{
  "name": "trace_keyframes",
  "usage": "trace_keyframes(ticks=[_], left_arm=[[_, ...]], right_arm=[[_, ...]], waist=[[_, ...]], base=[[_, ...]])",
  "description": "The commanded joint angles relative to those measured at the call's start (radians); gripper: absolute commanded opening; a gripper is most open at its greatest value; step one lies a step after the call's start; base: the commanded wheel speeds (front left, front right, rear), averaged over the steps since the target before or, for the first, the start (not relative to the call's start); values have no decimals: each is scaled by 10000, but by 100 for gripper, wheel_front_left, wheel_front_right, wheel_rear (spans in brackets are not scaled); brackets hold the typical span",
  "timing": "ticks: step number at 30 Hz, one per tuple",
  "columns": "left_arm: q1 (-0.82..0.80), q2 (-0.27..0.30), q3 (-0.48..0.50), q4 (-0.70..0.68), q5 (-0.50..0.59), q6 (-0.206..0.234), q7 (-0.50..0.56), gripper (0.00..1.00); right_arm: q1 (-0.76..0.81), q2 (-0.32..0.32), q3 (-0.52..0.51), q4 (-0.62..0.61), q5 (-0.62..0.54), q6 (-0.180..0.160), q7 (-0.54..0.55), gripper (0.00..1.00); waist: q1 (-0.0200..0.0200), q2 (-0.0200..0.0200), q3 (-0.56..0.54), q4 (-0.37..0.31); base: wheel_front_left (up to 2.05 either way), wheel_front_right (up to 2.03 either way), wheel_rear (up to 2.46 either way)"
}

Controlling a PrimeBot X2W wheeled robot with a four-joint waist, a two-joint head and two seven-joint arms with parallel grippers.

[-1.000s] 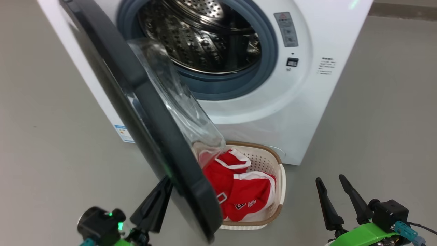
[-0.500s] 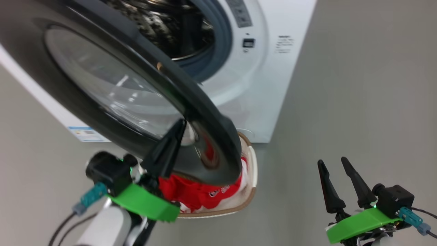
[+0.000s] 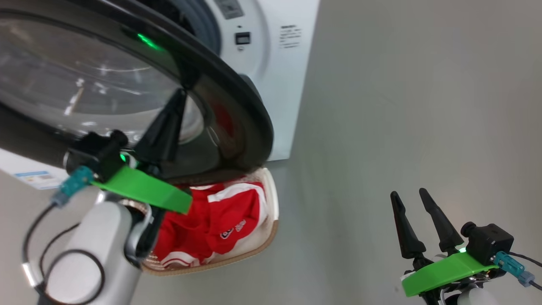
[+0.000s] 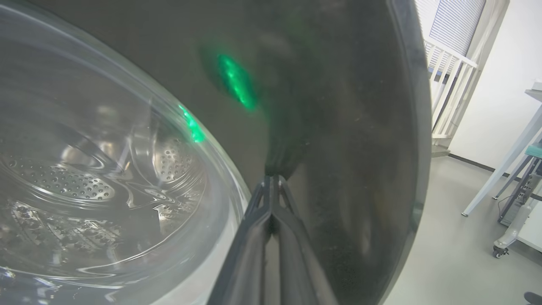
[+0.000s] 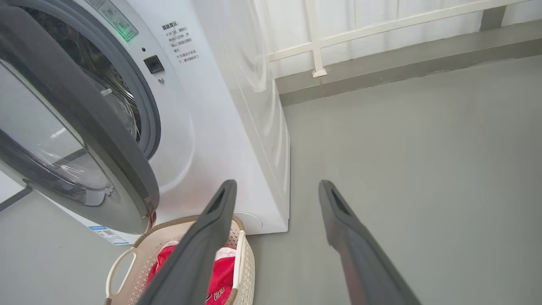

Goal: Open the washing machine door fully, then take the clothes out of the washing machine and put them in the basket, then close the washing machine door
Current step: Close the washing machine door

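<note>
Left wrist view: perforated steel drum [image 4: 63, 186] seen through the glass of the round black-rimmed washing machine door [image 4: 338, 127]. Right wrist view: door ajar from the big white front-loading washing machine [image 5: 237, 127]. Cream perforated plastic basket [image 5: 241, 250] at its foot holds the red-and-white clothes [image 3: 211, 220]. Left gripper [image 3: 181, 94] is clenched, tips touching the door's black rim. Right gripper [image 3: 409, 194] is spread wide, empty, well apart.

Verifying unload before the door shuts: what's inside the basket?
Red clothes with white trim lie in the basket. Its far end is hidden by the door and its left side by the left arm, so the bottom can't be checked.
</note>
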Motion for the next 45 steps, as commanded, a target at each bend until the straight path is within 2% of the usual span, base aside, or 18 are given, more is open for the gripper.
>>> trace_keyframes(ticks=[1, 10, 31, 33, 35, 42, 45], left_arm=[[-493, 289, 504, -34, -127, -58, -74, 0], [-355, 344, 896, 186, -103, -58, -74, 0], [2375, -142, 1839, 99, 163, -58, -74, 0], [2677, -191, 2004, 86, 235, -58, -74, 5], [2982, -241, 2175, 68, 296, -58, -74, 16], [3969, -398, 3025, -86, 629, -58, -74, 33], [4324, -508, 3404, -240, 775, -58, -74, 50]], right_arm=[[-353, -9, 236, -265, 97, 63, -65, 100], [-265, -9, 98, -290, 131, 63, -65, 100], [222, -9, -326, -165, -460, 63, -65, 100], [276, -9, -360, -168, -513, 63, -65, 100], [326, -9, -391, -172, -558, 63, -65, 100], [477, -9, -512, -183, -664, 63, -65, 100], [534, -9, -568, -188, -686, 63, -65, 100]], waist=[[0, 0, 180, -415], [0, 0, 100, -483], [0, 0, -784, 677], [0, 0, -850, 768], [0, 0, -891, 856], [0, 0, -1008, 1078], [0, 0, -1050, 1146]], base=[[0, 0, 0], [0, 0, 0], [0, 0, 0], [0, 0, 0], [0, 0, 0], [0, 0, 0], [0, 0, 0]])
